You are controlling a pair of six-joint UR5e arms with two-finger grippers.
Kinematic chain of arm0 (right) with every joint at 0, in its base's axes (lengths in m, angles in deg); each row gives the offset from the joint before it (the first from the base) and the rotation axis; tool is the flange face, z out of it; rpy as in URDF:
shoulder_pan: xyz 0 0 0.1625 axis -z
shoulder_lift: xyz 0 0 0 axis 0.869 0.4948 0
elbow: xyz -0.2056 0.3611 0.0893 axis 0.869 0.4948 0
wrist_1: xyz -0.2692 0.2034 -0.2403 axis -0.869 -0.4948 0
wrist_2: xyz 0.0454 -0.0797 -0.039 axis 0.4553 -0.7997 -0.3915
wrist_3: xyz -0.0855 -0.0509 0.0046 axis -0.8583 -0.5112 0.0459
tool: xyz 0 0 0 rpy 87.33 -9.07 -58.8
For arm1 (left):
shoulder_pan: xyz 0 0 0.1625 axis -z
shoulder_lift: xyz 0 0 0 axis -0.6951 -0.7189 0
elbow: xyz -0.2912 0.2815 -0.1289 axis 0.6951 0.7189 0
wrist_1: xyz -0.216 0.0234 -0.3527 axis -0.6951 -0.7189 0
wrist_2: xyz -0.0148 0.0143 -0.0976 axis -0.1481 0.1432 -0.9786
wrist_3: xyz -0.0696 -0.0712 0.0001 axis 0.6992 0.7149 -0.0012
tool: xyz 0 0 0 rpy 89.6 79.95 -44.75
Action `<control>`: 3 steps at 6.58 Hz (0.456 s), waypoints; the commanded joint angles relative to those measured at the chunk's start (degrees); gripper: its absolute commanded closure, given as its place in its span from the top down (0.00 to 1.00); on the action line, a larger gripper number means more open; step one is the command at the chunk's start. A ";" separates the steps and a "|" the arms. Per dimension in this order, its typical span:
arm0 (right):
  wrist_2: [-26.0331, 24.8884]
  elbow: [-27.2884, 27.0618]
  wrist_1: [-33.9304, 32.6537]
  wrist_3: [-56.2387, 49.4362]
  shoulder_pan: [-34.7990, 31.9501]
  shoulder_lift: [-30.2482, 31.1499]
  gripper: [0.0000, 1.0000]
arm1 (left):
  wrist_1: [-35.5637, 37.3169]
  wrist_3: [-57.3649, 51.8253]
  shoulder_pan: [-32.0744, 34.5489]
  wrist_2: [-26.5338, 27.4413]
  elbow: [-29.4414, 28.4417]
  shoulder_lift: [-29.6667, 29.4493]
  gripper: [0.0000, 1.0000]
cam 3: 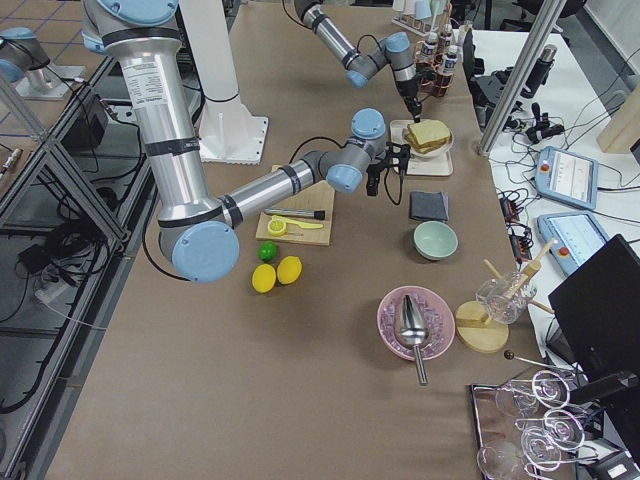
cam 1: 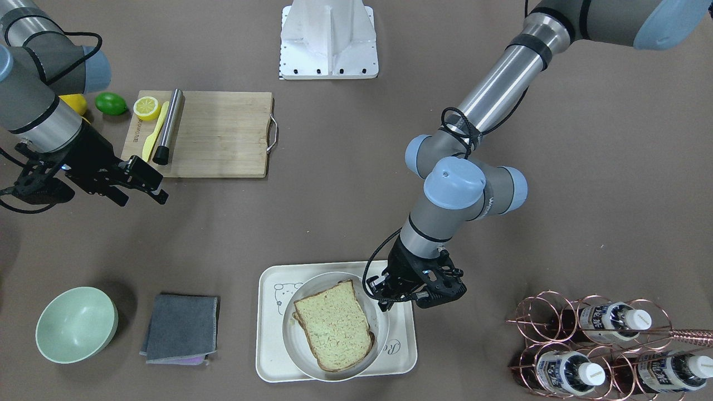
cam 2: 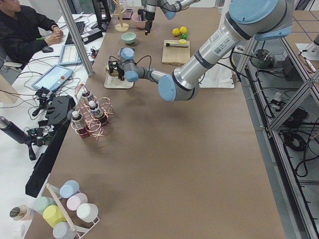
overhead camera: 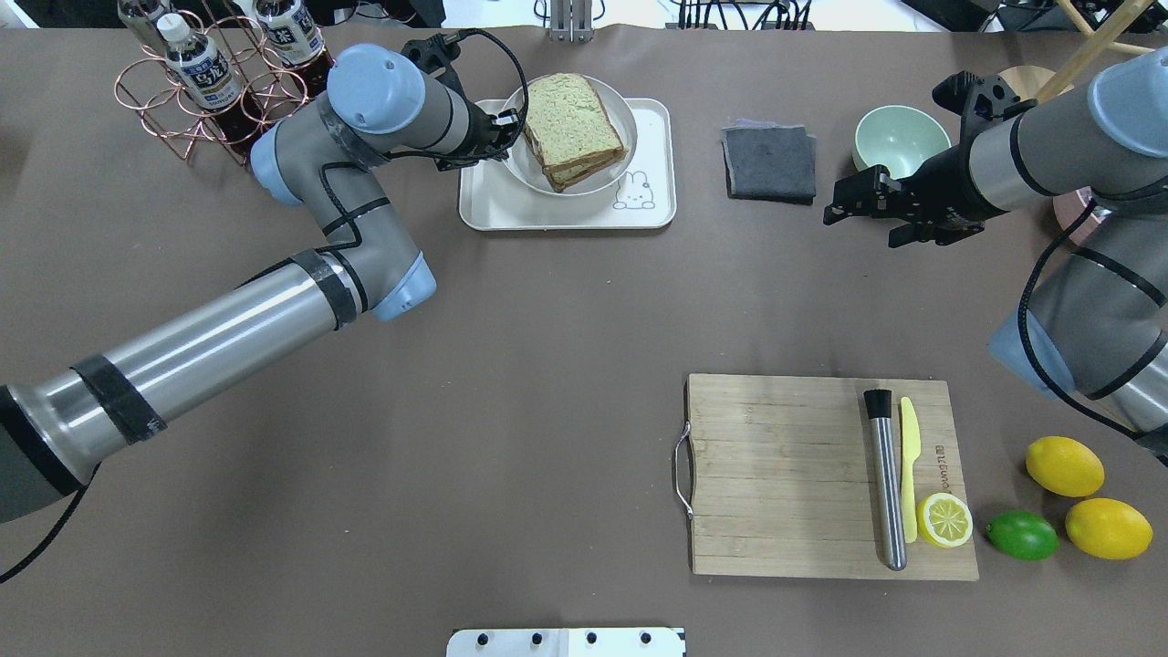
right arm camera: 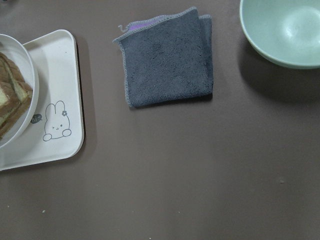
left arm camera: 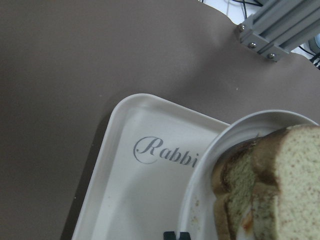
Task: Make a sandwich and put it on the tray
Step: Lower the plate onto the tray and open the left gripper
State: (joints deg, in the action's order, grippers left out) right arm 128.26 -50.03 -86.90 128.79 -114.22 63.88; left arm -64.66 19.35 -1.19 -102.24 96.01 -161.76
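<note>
We see the sandwich (cam 1: 334,326), speckled tan bread with brown crust, lying on a round pale-grey plate (cam 1: 292,346). The plate sits on the large cream rounded-rectangle tray (cam 1: 398,356) with its "Rabbit" script. The left pincer (cam 1: 384,304) pinches the plate's rim, its fingertips (left arm camera: 171,235) drawn almost together on the side facing the copper wire rack (cam 1: 535,328), and the left wrist fills the gap between tray and rack. On the tray's other side lie a folded dark grey cloth (cam 1: 181,328) and, beyond it, a pale green bowl (cam 1: 75,324), each apart from its neighbour.

The right pincer (cam 1: 142,199) hangs spread above the brown counter (cam 1: 345,211), just off the near corner of the wooden cutting board (cam 1: 217,133). A broad stretch of counter separates board and tray. The plate reaches close to the tray's operator-side rim.

We count two bread slices and three bottles (cam 1: 613,318) in the rack. On the board lie one steel rod (overhead camera: 885,479), one yellow knife (overhead camera: 909,465) and one lemon half (overhead camera: 944,520). Beside it lie two lemons (overhead camera: 1063,465) and one lime (overhead camera: 1022,535).
</note>
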 commanded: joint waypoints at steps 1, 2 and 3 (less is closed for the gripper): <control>-0.06 0.88 0.07 -0.45 0.00 -0.50 0.99 | -0.19 3.72 -1.53 3.64 -1.00 0.05 0.00; -0.06 1.15 0.07 -0.54 -0.26 -0.50 0.99 | -0.19 3.72 -1.53 3.56 -1.00 -0.04 0.00; 0.02 1.24 -0.02 -1.50 -0.61 -0.50 0.99 | -0.19 3.64 -1.45 2.77 -1.00 -0.04 0.00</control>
State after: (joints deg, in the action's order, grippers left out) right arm 128.22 -48.98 -86.85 128.05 -114.50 63.42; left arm -64.85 22.88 -2.63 -98.99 95.05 -161.77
